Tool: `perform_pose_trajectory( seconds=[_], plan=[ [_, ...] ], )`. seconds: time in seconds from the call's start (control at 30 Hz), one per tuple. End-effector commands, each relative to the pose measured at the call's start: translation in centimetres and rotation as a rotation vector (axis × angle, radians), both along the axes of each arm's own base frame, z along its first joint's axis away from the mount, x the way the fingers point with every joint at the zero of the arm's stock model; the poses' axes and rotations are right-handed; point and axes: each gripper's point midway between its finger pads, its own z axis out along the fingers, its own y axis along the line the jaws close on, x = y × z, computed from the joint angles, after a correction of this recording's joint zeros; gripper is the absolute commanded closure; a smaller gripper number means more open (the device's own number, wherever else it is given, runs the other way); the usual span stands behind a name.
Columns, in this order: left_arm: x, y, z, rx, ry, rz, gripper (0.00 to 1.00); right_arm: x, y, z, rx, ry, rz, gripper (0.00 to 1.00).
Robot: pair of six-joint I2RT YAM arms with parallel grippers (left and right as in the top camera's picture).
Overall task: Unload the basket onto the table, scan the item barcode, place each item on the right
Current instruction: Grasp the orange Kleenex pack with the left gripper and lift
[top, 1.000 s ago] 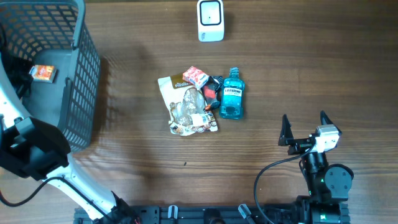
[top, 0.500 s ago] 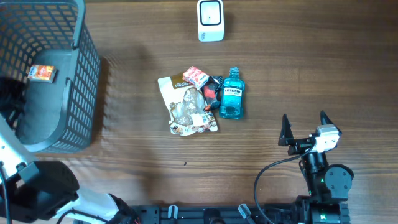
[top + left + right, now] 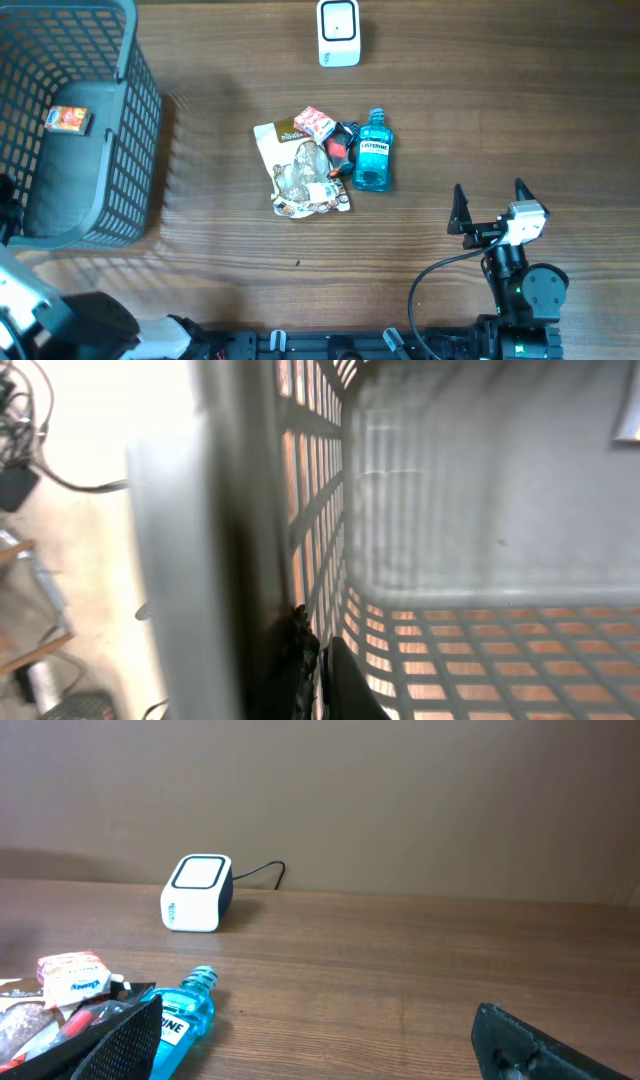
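Note:
A pile of items lies mid-table: a blue mouthwash bottle (image 3: 372, 152), a crumpled snack bag (image 3: 298, 168), a red-and-white box (image 3: 315, 123) and a small dark item (image 3: 343, 146). The white barcode scanner (image 3: 338, 32) stands at the far edge. My right gripper (image 3: 490, 206) rests open near the front right, apart from the pile; its wrist view shows the bottle (image 3: 176, 1018) and scanner (image 3: 198, 892) ahead. My left gripper (image 3: 322, 676) is shut with nothing seen between the fingers, close beside the grey basket's wall (image 3: 300, 510).
The grey mesh basket (image 3: 140, 110) fills the table's left end, with a small orange box (image 3: 68, 119) lying inside. The left arm's body (image 3: 60, 322) shows at the bottom left corner. Bare wood lies between the pile and the right gripper.
The left arm has drawn back from over the basket toward the bottom left corner, uncovering the basket's inside. The right arm and the pile have not moved.

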Motion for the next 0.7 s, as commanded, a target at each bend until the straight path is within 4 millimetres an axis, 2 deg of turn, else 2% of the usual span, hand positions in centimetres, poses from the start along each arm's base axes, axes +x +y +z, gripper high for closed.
perform_pose_trajectory(
  seconds=[0.0,0.17,0.27,0.4,0.57,0.6,0.67],
  plan=[
    [-3.3,-1.6,1.4,0.053,-0.035,0.127,0.96,0.0,0.0,0.0,-0.010,-0.001,-0.003,0.00],
    [-5.5,-3.0,0.2,0.034,-0.029,0.232,0.96,0.0,0.0,0.0,-0.010,0.000,-0.003,0.00],
    [-5.4,-3.5,-0.2,0.008,-0.035,0.230,0.96,0.0,0.0,0.0,-0.010,0.000,-0.003,0.00],
    [-2.3,-3.0,0.1,-0.009,-0.190,0.207,0.96,0.0,0.0,0.0,-0.010,0.000,-0.003,0.00],
    [3.7,-0.1,2.3,0.063,-0.480,0.143,0.96,0.0,0.0,0.0,-0.010,0.000,-0.003,0.00],
    [5.2,0.5,3.1,0.080,-0.544,0.117,0.88,0.0,0.0,0.0,-0.010,-0.001,-0.003,0.00],
    [7.0,1.1,3.8,0.111,-0.600,0.079,0.61,0.0,0.0,0.0,-0.010,-0.001,-0.003,0.00]
  ],
)
